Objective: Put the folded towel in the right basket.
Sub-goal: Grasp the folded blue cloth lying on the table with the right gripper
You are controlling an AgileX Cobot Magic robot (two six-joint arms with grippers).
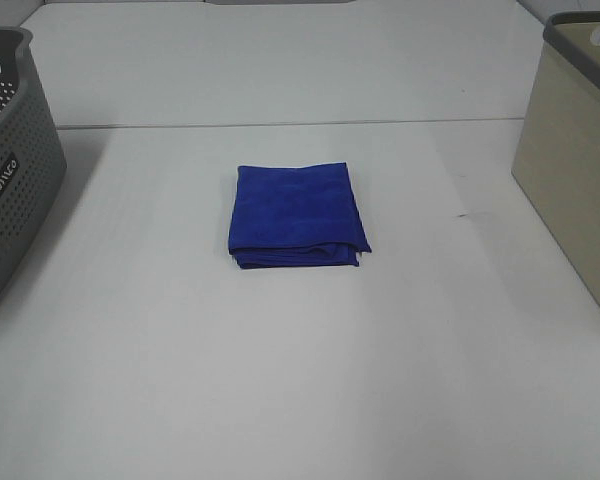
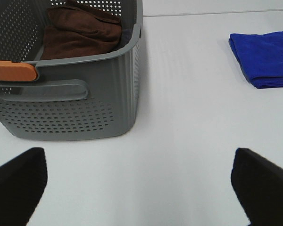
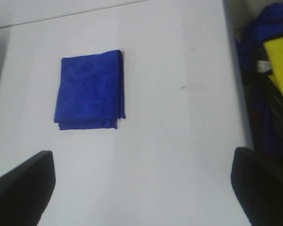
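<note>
The folded blue towel (image 1: pixel 297 215) lies flat on the white table, midway between the two baskets. It also shows in the left wrist view (image 2: pixel 266 56) and in the right wrist view (image 3: pixel 90 89). The right basket (image 1: pixel 572 170) is beige with a grey rim and stands at the table's right edge. My left gripper (image 2: pixel 141 188) is open and empty, near the grey left basket. My right gripper (image 3: pixel 141 188) is open and empty, high above the table, apart from the towel. Neither gripper shows in the exterior high view.
A grey perforated basket (image 1: pixel 10 170) stands at the left edge; it holds a brown towel (image 2: pixel 80 33) and has an orange piece (image 2: pixel 12 70) on its rim. Blue and yellow cloth (image 3: pixel 269 70) shows at the right basket's side. A seam (image 1: pixel 280 124) crosses the table behind the towel.
</note>
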